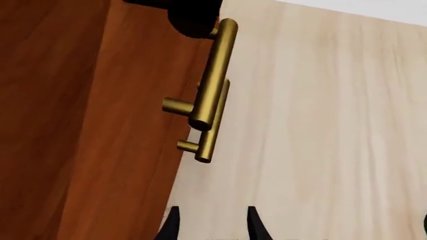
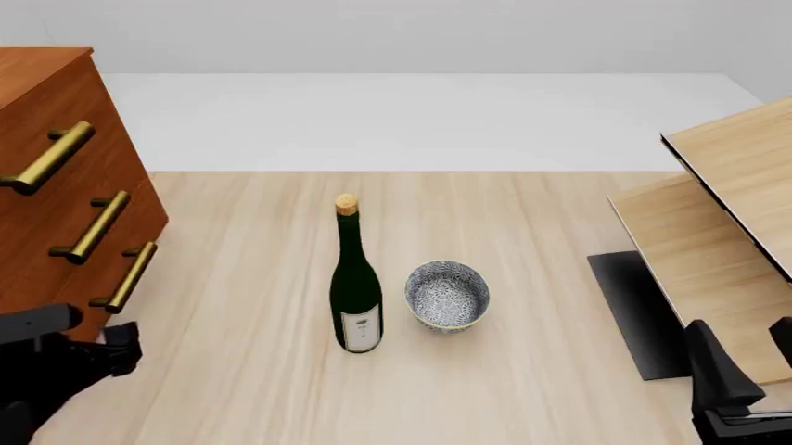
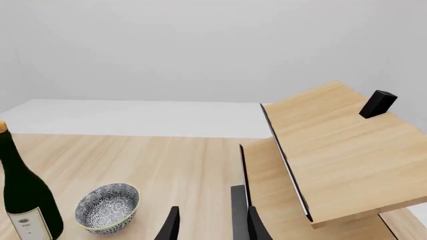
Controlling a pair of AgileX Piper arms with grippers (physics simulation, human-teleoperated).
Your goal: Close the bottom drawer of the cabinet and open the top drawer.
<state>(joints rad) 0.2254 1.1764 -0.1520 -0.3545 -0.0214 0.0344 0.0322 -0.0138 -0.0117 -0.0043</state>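
The cabinet (image 2: pixel 37 69) stands at the table's left edge, its three brass handles facing right. In the front view the top drawer (image 2: pixel 62 102), the middle one and the bottom drawer (image 2: pixel 148 227) look level with one another, with no front standing out. My left gripper (image 2: pixel 74 354) hovers low in front of the cabinet's near corner, below the bottom handle (image 2: pixel 130 276). It is open (image 1: pixel 213 227) and holds nothing. Two brass handles (image 1: pixel 213 75) show ahead of it in the left wrist view. My right gripper (image 2: pixel 747 360) is open and empty (image 3: pixel 212 227) at the near right.
A dark green wine bottle (image 2: pixel 355 287) stands mid-table with a patterned bowl (image 2: pixel 447 295) just to its right. Pale slanted wooden panels (image 2: pixel 730 213) and a black mat (image 2: pixel 637 311) fill the right side, close to my right gripper.
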